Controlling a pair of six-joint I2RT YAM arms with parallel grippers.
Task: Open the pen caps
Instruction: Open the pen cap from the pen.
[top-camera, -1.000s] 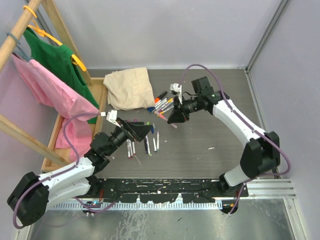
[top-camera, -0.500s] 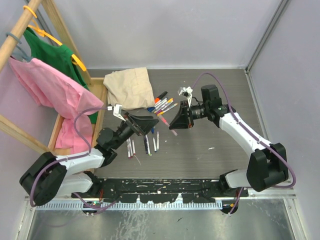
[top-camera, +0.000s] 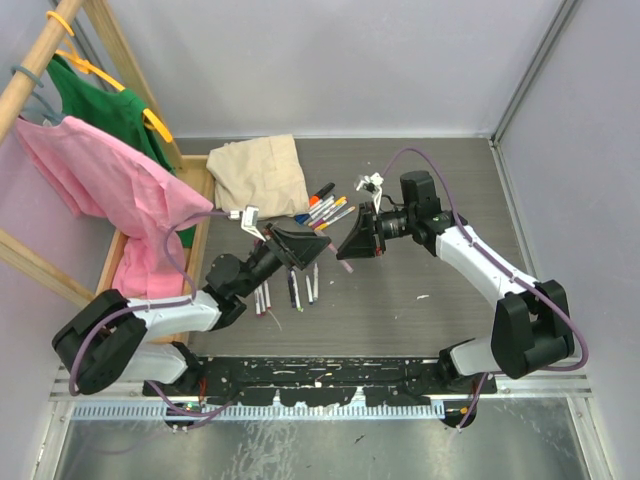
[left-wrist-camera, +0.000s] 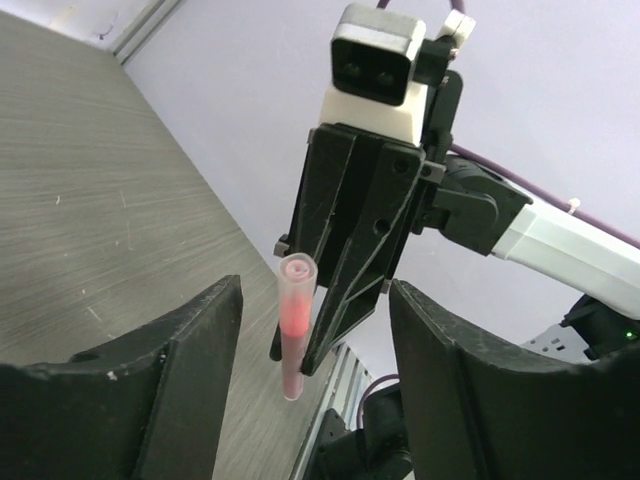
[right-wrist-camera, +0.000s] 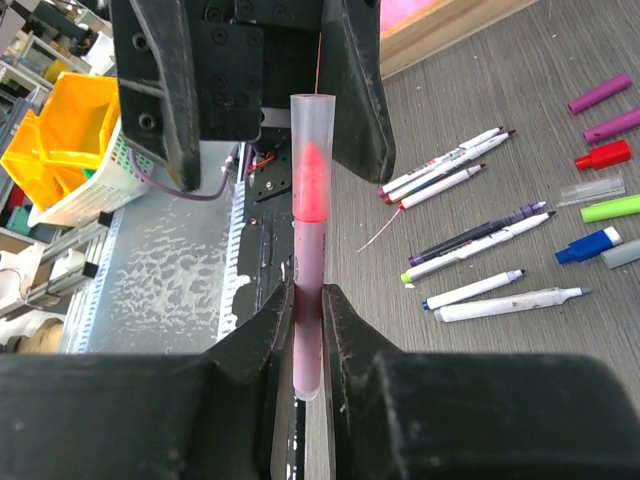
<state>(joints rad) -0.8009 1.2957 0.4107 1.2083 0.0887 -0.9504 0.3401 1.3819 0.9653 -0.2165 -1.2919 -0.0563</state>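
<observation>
My right gripper (right-wrist-camera: 307, 300) is shut on the barrel of a pink pen (right-wrist-camera: 310, 250) whose translucent cap (right-wrist-camera: 311, 150) points at the left gripper. In the left wrist view the same pen (left-wrist-camera: 293, 335) hangs between my open left fingers (left-wrist-camera: 190, 350), untouched. In the top view the left gripper (top-camera: 308, 248) and the right gripper (top-camera: 345, 247) face each other above the table. Loose caps lie on the table: purple (right-wrist-camera: 600, 92), red (right-wrist-camera: 603, 155), green (right-wrist-camera: 612, 207) and blue (right-wrist-camera: 588, 245). Several uncapped pens (top-camera: 290, 290) lie in a row below the grippers.
A pile of capped pens (top-camera: 327, 208) and a black marker with an orange cap (top-camera: 320, 190) lie by a beige cloth (top-camera: 260, 175). A wooden rack with pink (top-camera: 110, 190) and green garments stands at the left. A yellow basket (right-wrist-camera: 55, 150) sits beyond the table's near edge.
My right gripper swung away from the pen pile with the pink pen and turned it toward the left arm. My left gripper rose and moved right, closing the gap to the pen's cap.
</observation>
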